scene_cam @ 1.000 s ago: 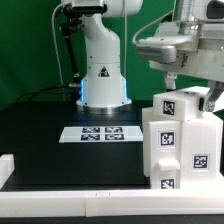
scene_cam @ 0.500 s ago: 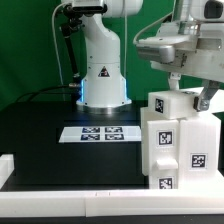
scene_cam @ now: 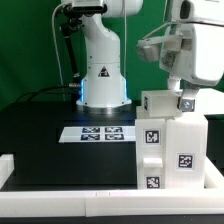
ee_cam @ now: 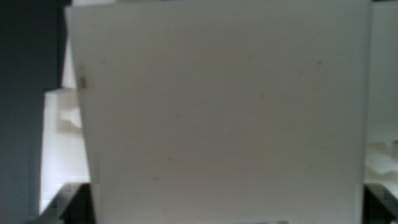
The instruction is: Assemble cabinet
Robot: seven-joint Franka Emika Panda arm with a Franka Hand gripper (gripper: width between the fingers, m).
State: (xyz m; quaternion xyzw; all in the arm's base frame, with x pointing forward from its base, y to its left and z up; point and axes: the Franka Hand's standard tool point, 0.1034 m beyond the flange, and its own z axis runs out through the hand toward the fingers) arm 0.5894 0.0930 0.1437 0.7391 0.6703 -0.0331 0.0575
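Note:
The cabinet is a large white box with square marker tags on its faces. It stands on the black table at the exterior view's right, with a smaller tagged block on its top. My gripper is at the cabinet's top edge, and one dark finger shows against the white wall. In the wrist view the plain white top of the smaller block fills the picture. It sits between my two dark fingers, and my gripper is shut on it.
The marker board lies flat on the table in front of the arm's white base. A white rail runs along the table's front edge. A white block sits at the left edge.
My gripper and the cabinet have moved together toward the exterior view's left. The cabinet has turned a little, so its tagged faces show at a new angle.

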